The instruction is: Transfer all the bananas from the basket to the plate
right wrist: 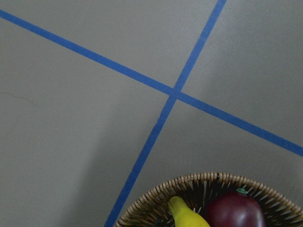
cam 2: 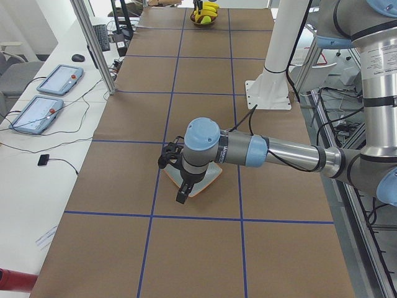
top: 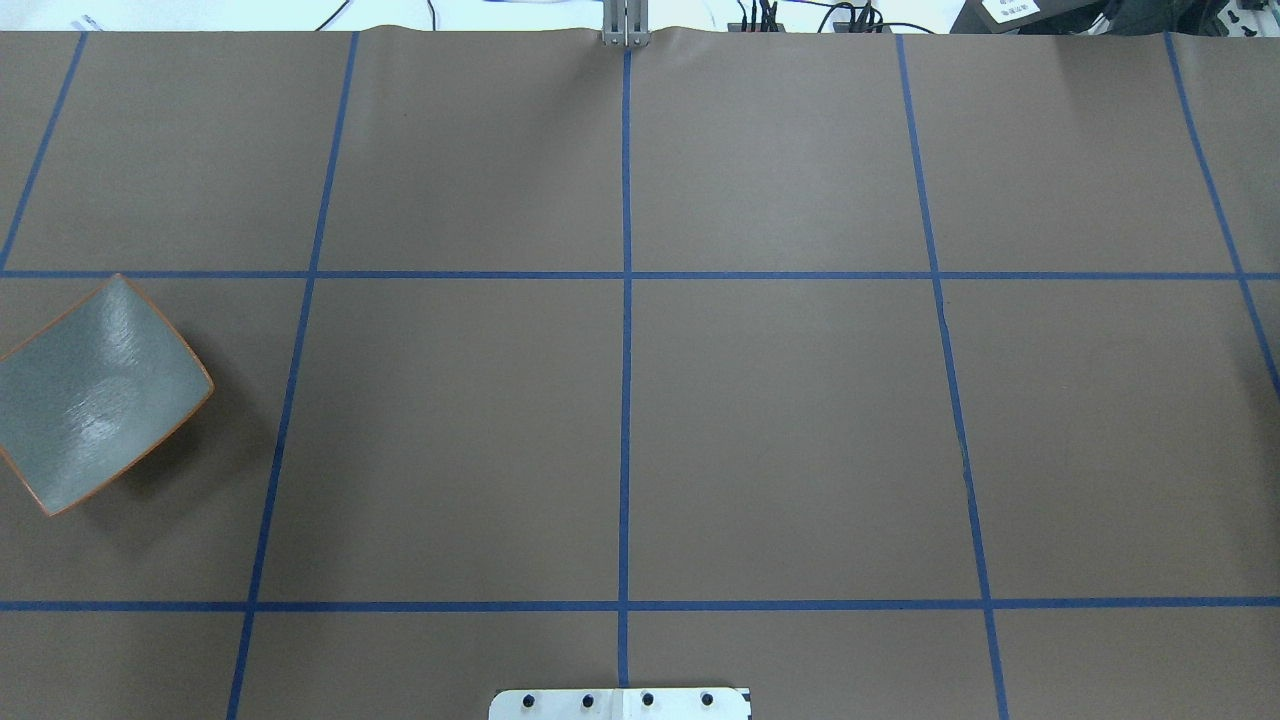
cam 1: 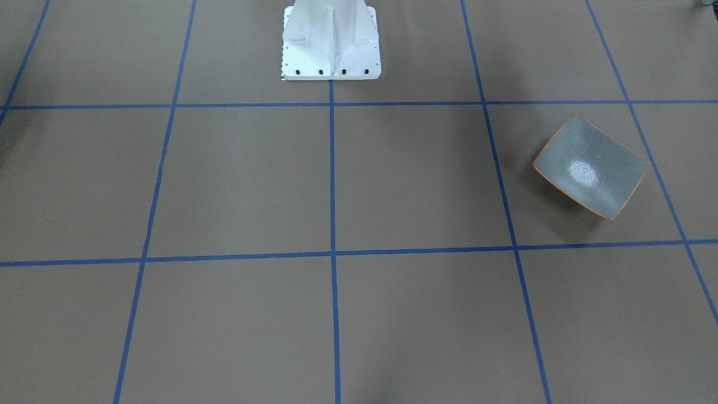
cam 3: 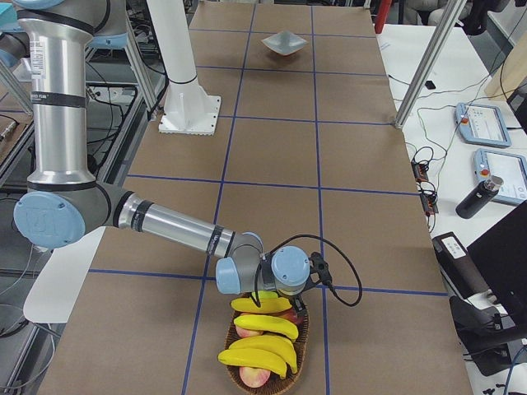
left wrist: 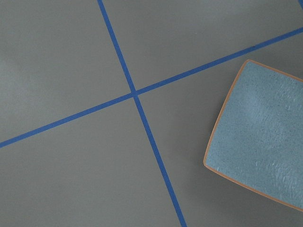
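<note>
The right gripper (cam 3: 284,295) hangs low over the near end of a wicker basket (cam 3: 301,344). Its fingers are hidden behind the wrist and the fruit, so whether they are spread or closed cannot be told. Just below it, four bananas (cam 3: 265,326) lie in the basket, one beside the next along the basket's length. Each has its long axis across the brown table (cam 3: 272,156), from the robot's side toward the operators' side, with its curve arching toward the gripper. Under them sit a dark red apple (right wrist: 234,213) and peach-coloured fruits (cam 3: 254,376). The right wrist camera catches only the basket's rim, one yellow banana tip and the apple.

The left gripper (cam 2: 181,197) points down at the table's other end, well apart from the basket. It shows only in the side view, so its jaw state cannot be told either. The grey-green plate (cam 2: 212,177) with an orange rim lies directly beneath it, partly hidden by the wrist, inside one square of the blue tape lines (left wrist: 118,56).
</note>
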`<act>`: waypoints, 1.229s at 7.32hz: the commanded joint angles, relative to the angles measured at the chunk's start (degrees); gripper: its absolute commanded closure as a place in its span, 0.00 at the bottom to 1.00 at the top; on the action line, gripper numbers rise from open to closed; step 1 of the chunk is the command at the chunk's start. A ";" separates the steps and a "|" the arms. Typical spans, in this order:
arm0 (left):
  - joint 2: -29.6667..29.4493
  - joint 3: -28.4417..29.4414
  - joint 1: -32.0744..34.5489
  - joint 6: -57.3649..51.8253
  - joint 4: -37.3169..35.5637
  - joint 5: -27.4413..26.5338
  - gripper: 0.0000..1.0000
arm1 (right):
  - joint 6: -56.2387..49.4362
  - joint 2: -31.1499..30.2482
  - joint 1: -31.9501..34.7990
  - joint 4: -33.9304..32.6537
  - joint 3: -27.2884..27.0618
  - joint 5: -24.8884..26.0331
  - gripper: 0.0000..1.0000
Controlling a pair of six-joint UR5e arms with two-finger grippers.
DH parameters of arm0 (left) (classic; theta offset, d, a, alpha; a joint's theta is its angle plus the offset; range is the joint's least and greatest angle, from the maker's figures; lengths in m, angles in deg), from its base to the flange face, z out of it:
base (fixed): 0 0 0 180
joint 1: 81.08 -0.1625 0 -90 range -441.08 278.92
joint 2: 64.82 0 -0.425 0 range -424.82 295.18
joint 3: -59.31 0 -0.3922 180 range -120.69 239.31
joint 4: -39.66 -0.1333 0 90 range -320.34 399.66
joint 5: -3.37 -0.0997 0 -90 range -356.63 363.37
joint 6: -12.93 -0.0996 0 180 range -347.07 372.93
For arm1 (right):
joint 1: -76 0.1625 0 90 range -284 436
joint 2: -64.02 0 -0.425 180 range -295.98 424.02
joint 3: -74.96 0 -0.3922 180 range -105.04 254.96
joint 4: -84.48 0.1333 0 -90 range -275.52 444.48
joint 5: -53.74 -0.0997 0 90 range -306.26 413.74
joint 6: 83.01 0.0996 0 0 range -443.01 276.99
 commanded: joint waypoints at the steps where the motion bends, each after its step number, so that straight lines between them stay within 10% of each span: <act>1: -0.09 -0.10 0.00 0.00 0.01 0.01 0.00 | -0.12 -0.88 -0.06 0.17 0.33 0.84 0.05; 7: -0.09 -0.19 0.00 0.00 0.01 0.01 0.00 | -0.91 -0.97 -2.52 0.26 0.33 3.84 0.30; 9: -0.09 -0.28 0.00 0.00 0.01 0.01 0.00 | -1.44 -1.58 -2.52 0.70 0.42 3.93 0.62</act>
